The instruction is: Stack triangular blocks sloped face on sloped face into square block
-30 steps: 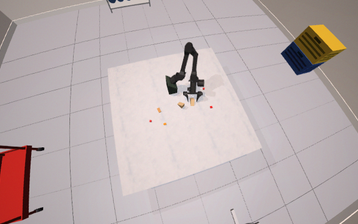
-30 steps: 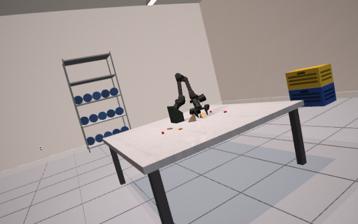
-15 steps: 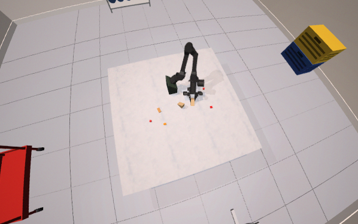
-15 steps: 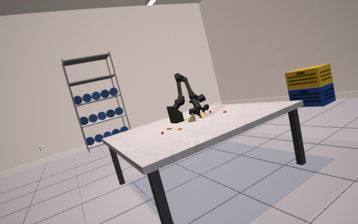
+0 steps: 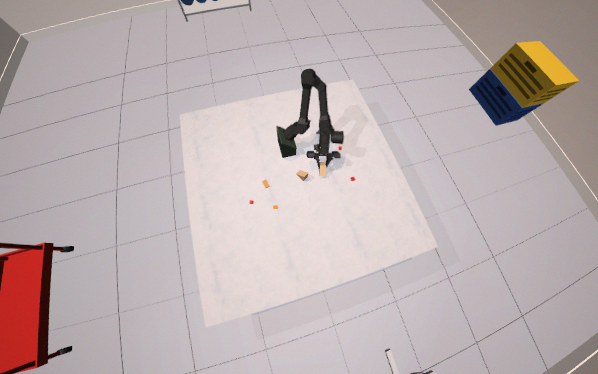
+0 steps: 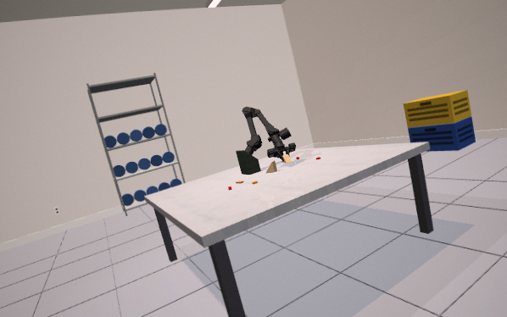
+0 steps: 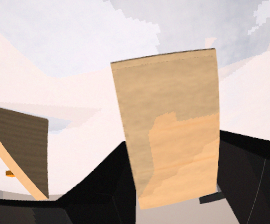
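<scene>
My gripper is shut on one light wooden triangular block. A broad face of that block shows between the fingers in the wrist view. It is at or a little above the table; the gap beneath it is too small to tell. The other triangular block stands on the table to the left, apart from the held block, with its triangular end visible in the exterior view and a dark, shaded face in the wrist view.
The white table carries an orange piece, a smaller orange piece, and red bits. The dark arm base stands behind and left of the blocks.
</scene>
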Motion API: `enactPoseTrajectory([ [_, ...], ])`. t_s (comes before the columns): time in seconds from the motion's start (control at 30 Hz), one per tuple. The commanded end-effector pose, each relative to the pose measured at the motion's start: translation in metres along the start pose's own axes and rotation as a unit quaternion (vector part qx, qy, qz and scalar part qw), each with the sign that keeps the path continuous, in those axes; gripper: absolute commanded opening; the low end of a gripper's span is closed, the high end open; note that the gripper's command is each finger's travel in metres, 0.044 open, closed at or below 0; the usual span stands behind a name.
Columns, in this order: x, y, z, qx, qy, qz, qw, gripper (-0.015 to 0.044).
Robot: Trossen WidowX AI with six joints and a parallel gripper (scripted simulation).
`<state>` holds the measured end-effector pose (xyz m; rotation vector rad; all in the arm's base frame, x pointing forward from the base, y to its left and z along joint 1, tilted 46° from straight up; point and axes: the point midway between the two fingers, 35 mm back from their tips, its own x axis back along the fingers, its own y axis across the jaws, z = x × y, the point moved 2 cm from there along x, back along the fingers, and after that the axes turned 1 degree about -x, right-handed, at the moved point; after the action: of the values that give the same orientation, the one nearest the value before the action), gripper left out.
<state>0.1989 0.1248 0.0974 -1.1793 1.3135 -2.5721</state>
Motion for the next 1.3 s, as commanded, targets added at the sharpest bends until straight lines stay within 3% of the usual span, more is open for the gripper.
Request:
enactPoseTrajectory([
  [0.0, 0.01, -0.003, 0.012, 0.001, 0.0, 0.002, 1.0, 0.0],
  [0.37, 0.052, 0.001, 0.042, 0.003, 0.003, 0.007, 1.0, 0.0],
  [0.53, 0.051, 0.002, 0.042, -0.007, 0.003, 0.003, 1.0, 0.0],
  [1.27, 0.045, 0.008, 0.042, -0.286, -0.087, -0.104, 0.949, 0.0],
])
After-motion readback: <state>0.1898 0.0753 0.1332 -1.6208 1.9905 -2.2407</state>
